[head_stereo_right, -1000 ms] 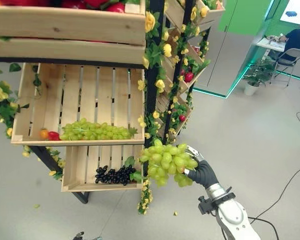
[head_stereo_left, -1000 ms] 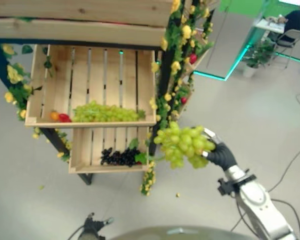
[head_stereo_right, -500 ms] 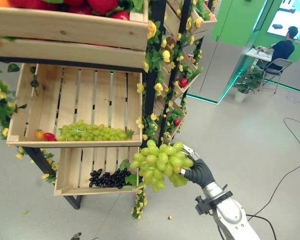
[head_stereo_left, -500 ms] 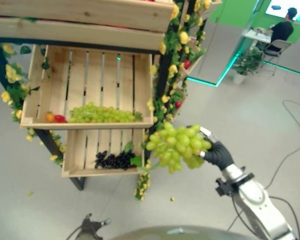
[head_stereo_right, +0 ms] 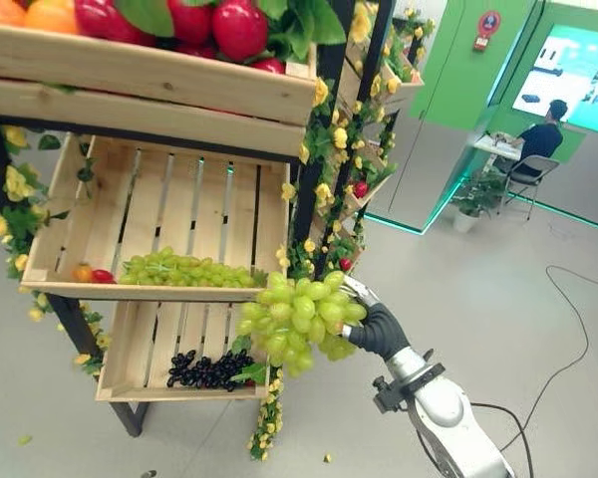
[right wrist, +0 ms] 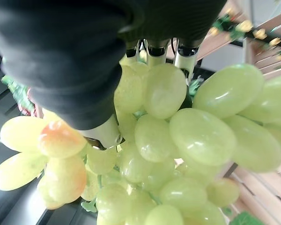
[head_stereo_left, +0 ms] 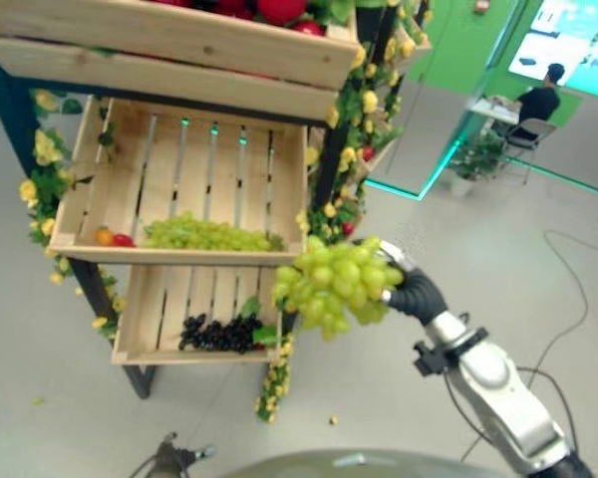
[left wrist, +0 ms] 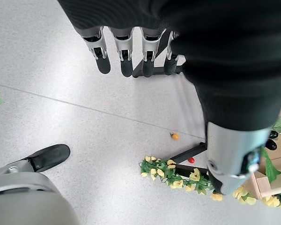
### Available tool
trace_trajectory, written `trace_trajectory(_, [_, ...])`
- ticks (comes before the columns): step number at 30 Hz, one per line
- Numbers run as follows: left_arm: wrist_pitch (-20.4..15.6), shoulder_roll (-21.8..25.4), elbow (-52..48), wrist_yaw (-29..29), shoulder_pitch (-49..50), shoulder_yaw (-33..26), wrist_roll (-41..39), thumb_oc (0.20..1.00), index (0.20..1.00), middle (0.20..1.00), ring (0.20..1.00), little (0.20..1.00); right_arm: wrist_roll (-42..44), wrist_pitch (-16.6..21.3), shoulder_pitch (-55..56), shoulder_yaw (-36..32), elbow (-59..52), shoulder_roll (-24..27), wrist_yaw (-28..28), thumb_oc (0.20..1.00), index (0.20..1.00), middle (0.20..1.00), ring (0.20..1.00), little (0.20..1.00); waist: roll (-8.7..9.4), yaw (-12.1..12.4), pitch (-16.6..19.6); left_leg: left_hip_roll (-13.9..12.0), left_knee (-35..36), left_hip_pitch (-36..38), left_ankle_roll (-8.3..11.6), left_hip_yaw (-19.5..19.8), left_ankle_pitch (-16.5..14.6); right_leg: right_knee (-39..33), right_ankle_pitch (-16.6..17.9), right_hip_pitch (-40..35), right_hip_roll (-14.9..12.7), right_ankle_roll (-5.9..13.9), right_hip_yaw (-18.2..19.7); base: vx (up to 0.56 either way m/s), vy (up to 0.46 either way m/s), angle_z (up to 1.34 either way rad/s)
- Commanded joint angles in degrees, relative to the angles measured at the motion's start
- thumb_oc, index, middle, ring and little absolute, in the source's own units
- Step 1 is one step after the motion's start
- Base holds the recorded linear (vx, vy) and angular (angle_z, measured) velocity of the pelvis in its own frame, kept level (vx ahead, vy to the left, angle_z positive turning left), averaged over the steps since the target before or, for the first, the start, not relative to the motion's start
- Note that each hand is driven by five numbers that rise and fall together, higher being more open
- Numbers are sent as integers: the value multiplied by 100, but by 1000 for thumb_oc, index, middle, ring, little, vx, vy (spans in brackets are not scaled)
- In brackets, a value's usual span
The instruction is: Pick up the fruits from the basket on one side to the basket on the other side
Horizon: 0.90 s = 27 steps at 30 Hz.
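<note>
A bunch of green grapes point(head_stereo_left: 331, 287) is being held up in the air around the middle of the frame, right in front of the flower-wrapped post point(head_stereo_left: 331, 149) at the right edge of the wooden crates. It's gripped by the right robot hand point(head_stereo_left: 407, 290), whose fingers are curled round the back of the bunch, as can be seen in the right wrist view, where grapes point(right wrist: 178, 140) are pressed right against the fingers point(right wrist: 150, 49).

To the left of centre, the middle crate point(head_stereo_left: 179, 179) already has green grapes point(head_stereo_left: 204, 235) lying along its front lip, with a couple of small red and orange fruits point(head_stereo_left: 112, 238) at its left end. Dark grapes point(head_stereo_left: 217, 334) sit in the lower crate point(head_stereo_left: 194, 319), and red fruit point(head_stereo_right: 194, 20) is piled in the top one.

For the carry, honestly, the bunch should be kept level and clear of the post and flowers so nothing gets snagged or shaken loose. The grip probably shouldn't be tightened much more.

The right arm point(head_stereo_left: 493, 383) is stretched up from the lower right, wrist bent toward the crates. The left robot hand point(left wrist: 131, 51) is hung low near the floor, fingers straight and holding nothing.
</note>
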<state>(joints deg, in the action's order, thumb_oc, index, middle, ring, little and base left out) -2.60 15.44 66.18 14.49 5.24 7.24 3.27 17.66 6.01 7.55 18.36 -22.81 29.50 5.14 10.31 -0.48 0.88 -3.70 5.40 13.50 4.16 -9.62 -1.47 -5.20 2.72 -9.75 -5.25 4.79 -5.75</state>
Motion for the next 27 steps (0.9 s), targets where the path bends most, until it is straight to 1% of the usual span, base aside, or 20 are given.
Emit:
trace_trajectory(1, [-95,48,360,-29,-223,132,71,1000,1000,1000,1000,1000,301,272,-820,-27,-209,-308,-247,200,200,200,200,200,65,237,80,131,-277,18,-374,-22,-540,633,-323,207,-328,560,147,-33,17,0])
trace_trajectory(9, [-88,85,180,-89,-268,438,140,1000,1000,1000,1000,1000,313,260,-1722,363,112,-435,-396,200,200,200,200,200,177,439,-40,216,-287,-226,-420,78,-481,632,-203,398,-405,585,98,-45,16,1])
trace_trajectory(10, [-81,95,148,-89,-263,490,151,1000,1000,1000,1000,1000,265,261,-1905,412,144,-447,-461,200,200,200,200,200,194,500,-56,241,-289,-278,-435,107,-471,628,-182,429,-419,589,64,-10,14,4])
trace_trajectory(12, [-81,95,148,-89,-264,489,151,1000,1000,1000,1000,1000,265,262,-1906,413,146,-448,-461,200,200,200,200,200,194,498,-55,242,-290,-280,-435,108,-471,628,-182,430,-420,589,63,-2,7,4])
trace_trajectory(13, [-76,91,143,-91,-258,543,151,1000,1000,1000,1000,1000,244,248,-2101,468,246,-482,-528,200,200,200,200,200,204,554,-71,266,-283,-320,-444,138,-467,607,-164,445,-440,588,39,-5,12,4])
trace_trajectory(16, [-54,87,146,-92,-299,596,105,1000,1000,1000,1000,1000,240,208,-2421,577,481,-539,-646,200,200,200,200,200,209,608,-98,293,-298,-391,-455,174,-457,596,-146,478,-457,586,9,-5,13,9])
trace_trajectory(27, [-30,81,151,-125,-303,743,-86,1000,1000,1000,1000,1000,315,97,-3292,829,1100,-611,-834,200,200,200,200,200,198,756,-115,323,-303,-449,-467,261,-462,565,-131,476,-464,566,-108,22,2,4])
